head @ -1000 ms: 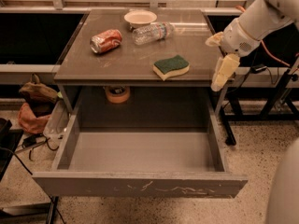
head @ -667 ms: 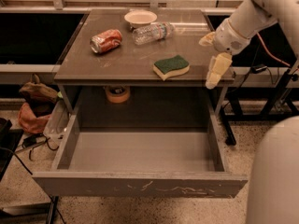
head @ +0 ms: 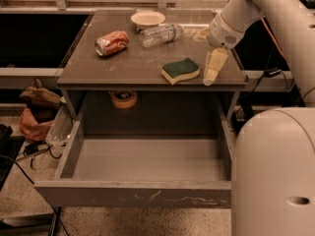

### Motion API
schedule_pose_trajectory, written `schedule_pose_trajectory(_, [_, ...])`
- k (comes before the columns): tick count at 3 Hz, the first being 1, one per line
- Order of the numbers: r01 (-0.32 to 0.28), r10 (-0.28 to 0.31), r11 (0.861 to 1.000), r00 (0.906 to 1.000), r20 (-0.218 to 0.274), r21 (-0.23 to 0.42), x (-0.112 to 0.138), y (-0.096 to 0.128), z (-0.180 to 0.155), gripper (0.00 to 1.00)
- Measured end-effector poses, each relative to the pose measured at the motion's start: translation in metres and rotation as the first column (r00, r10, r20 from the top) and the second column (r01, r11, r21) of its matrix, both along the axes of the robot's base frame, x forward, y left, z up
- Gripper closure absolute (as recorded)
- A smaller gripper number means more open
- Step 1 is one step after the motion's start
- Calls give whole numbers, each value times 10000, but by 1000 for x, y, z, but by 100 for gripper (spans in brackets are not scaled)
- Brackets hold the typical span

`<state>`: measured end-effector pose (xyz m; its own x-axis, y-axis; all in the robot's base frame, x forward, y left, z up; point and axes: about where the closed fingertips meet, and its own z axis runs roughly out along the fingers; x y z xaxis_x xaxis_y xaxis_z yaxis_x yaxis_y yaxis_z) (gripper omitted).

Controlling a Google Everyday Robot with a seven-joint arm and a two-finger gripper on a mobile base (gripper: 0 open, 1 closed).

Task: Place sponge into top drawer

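the sponge [head: 180, 70] lies green side up near the front right edge of the table [head: 98, 68], above the pulled-out top drawer [head: 133, 196]. the gripper [head: 204, 58] hangs just right of it, not touching, its two pale fingers [head: 214, 67] spread apart and holding nothing. farther back lie a crushed can [head: 111, 43], a bottle [head: 160, 33] and a bowl [head: 147, 18].

Sponge: one sponge [head: 180, 70]
Can: one red can [head: 111, 43]
Bottle: one plastic bottle [head: 161, 34]
Bowl: one bowl [head: 148, 18]
Tape: one tape roll [head: 123, 99]
Drawer: one top drawer [head: 133, 198]
Table: one table [head: 98, 68]
Gripper: one gripper [head: 204, 58], over the table's right side, just beside the sponge, fingers spread apart
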<state>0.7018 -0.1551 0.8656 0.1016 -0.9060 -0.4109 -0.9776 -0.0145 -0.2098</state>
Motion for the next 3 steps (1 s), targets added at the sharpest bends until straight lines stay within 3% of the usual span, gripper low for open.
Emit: schedule_pose_trajectory(3, [-662,659,9978,9971,-391,-68,17,33,-20,0])
